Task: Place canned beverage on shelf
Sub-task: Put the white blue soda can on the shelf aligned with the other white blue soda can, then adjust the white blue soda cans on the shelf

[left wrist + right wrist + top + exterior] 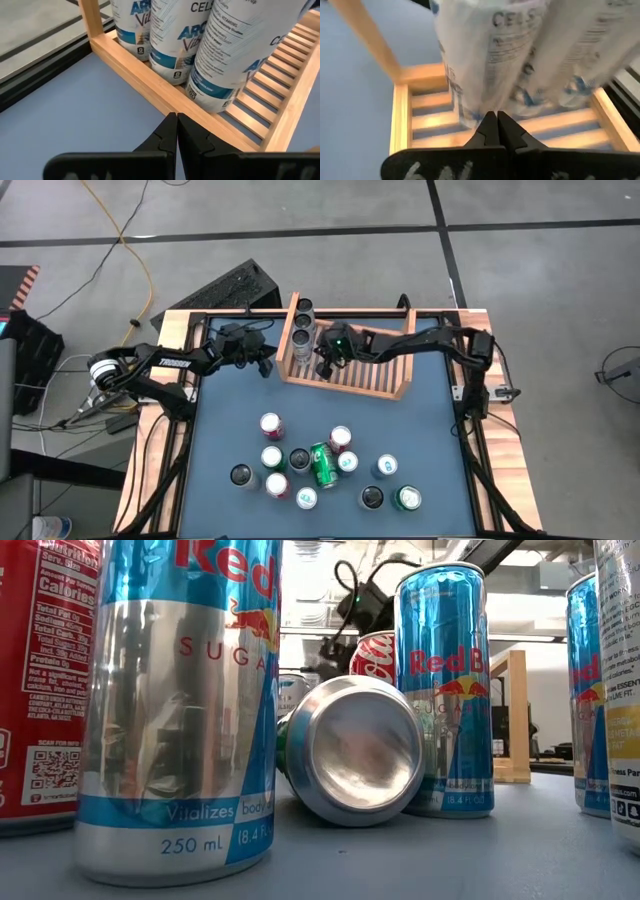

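Wooden shelf (345,385) is set at the desk's (225,415) far edge, three cans (301,337) stood in its left end; more cans (324,465) are grouped nearer. Left gripper (266,365) is held just outside the shelf, right gripper (325,367) over its slats; both jaws are closed, empty.

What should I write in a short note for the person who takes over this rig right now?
Left gripper: shut, empty, just outside the shelf's left wall.
Right gripper: shut, empty, over the shelf slats beside the white cans.
Done: three white cans stand in the shelf's left end.
Left: the loose cans on the blue mat, one green can lying on its side. Most of the shelf has no cans.
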### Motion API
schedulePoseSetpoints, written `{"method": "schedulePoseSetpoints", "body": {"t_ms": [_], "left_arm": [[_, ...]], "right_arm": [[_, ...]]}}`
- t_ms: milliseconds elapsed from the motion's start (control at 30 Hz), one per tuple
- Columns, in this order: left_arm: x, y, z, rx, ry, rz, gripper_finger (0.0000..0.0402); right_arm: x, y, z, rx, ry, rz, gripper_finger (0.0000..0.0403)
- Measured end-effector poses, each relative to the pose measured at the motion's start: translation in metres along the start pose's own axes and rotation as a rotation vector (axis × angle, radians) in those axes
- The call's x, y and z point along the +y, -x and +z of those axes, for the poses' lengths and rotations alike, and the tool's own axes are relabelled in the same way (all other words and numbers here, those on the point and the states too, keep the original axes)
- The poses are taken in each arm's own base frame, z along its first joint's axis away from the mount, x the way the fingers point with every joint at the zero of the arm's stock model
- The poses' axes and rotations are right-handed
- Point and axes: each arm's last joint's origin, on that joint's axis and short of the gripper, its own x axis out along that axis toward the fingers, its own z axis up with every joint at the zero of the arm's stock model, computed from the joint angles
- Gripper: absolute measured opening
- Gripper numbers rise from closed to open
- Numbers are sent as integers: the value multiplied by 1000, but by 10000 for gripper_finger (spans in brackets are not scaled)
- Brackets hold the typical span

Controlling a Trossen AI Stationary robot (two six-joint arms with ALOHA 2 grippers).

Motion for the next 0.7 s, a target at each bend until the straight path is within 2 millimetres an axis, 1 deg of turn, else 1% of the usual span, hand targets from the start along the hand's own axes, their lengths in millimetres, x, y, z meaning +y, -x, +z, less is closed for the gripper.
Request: {"method": "schedulePoseSetpoints", "body": {"t_ms": [33,100,167,233,300,433,567,700], "left_arm": [[0,0,0,2,0,8,0],[0,0,0,2,0,13,0],[0,0,0,4,0,13,0],[0,0,-1,6,0,13,0],[0,0,-1,5,-1,13,0],[0,0,-1,6,-3,13,0],[0,0,-1,6,-5,12,0],[0,0,-1,6,-12,13,0]], "right_arm": [[2,-4,0,-5,2,3,0],[4,-9,-7,32,1,6,0],[6,-15,-7,28,3,10,0],[6,-15,-9,45,5,10,0],[6,-15,-5,23,3,10,0],[6,-9,-4,49,10,5,0],[-4,-2,0,55,5,-92,0],[-18,-6,1,25,-26,-130,0]]}}
